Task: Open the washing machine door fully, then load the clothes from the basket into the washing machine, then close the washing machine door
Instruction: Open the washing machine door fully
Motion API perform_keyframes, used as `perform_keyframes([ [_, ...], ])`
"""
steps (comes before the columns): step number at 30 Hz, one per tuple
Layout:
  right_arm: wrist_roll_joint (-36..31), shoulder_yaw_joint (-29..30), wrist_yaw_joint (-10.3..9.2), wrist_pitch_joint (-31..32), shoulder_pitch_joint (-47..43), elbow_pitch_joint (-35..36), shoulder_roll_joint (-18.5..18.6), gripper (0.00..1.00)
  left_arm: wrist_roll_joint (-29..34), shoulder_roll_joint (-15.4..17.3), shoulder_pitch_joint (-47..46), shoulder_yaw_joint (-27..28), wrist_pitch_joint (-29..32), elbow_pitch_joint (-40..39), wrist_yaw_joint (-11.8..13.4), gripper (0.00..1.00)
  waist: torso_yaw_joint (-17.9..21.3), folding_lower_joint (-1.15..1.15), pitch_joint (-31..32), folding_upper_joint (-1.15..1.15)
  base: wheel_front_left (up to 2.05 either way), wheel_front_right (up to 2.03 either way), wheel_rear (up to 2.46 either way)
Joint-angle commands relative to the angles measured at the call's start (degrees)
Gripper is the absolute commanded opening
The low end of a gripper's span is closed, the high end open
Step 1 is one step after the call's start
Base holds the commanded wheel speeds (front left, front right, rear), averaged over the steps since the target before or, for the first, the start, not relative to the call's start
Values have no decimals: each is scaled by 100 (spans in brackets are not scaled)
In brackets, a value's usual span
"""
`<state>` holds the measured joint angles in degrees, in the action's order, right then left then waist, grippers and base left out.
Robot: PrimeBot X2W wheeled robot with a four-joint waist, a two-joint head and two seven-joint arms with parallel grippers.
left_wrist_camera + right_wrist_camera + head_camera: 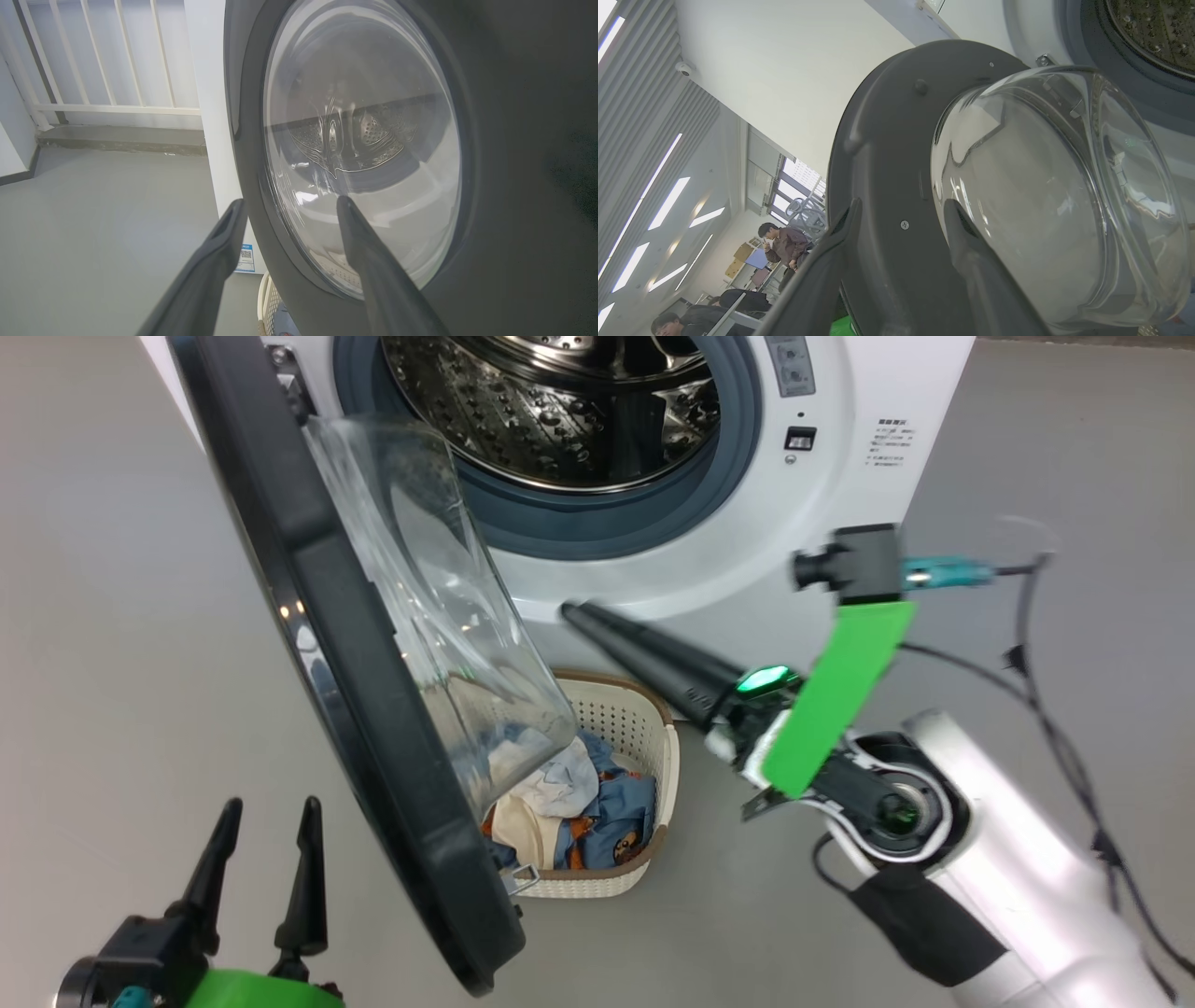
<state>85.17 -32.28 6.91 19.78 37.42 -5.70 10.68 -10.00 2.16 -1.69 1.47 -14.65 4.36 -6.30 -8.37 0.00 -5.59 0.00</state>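
Just beyond the right gripper [904, 205], fingers spread and empty, stands the half-open washing machine door [896, 116]: likely heavy, hinge-stiff, glass bowl [1041, 196] slick, so push its dark rim [878, 261].

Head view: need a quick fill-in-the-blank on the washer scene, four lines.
1. The washing machine door stands ____.
2. The clothes lie in the basket, whose rim is ____.
3. The drum of the washing machine is ____.
4. The left gripper, fingers apart, holds ____.

Missing words: open; brown; empty; nothing.
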Motion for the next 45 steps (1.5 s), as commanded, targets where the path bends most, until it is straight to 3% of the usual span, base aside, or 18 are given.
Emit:
perform_keyframes([
  [1,-161,25,58,-226,-80,235,-3,100,-12,72,-17,222,-35,-150,26,100,20,0,14,0,0,0,0],
  [5,-1047,-177,58,-1325,-133,392,640,100,-18,72,13,262,-35,-161,30,100,46,0,44,0,0,0,0],
  [10,-2069,-560,58,-2988,-324,10,1536,100,-24,72,85,325,-35,-189,46,100,90,0,104,0,0,0,0],
  [15,-2820,-302,58,-3466,-576,-503,1956,100,3,72,212,440,-35,-254,59,100,260,0,147,0,0,0,0],
  [21,-4143,1141,58,-3476,-1336,-378,1602,100,31,72,290,529,-35,-317,45,100,472,0,164,0,0,0,0],
  [26,-5031,1868,58,-3477,-2062,-200,1205,100,62,72,313,549,-35,-329,25,100,580,0,193,0,0,0,0],
  [36,-6052,2738,58,-3477,-3137,2,423,100,53,72,358,592,-35,-314,10,100,654,0,219,0,0,0,0],
  [45,-6665,3301,58,-3478,-3664,83,-6,100,13,72,384,570,-35,-277,22,100,623,0,259,0,0,0,0],
])
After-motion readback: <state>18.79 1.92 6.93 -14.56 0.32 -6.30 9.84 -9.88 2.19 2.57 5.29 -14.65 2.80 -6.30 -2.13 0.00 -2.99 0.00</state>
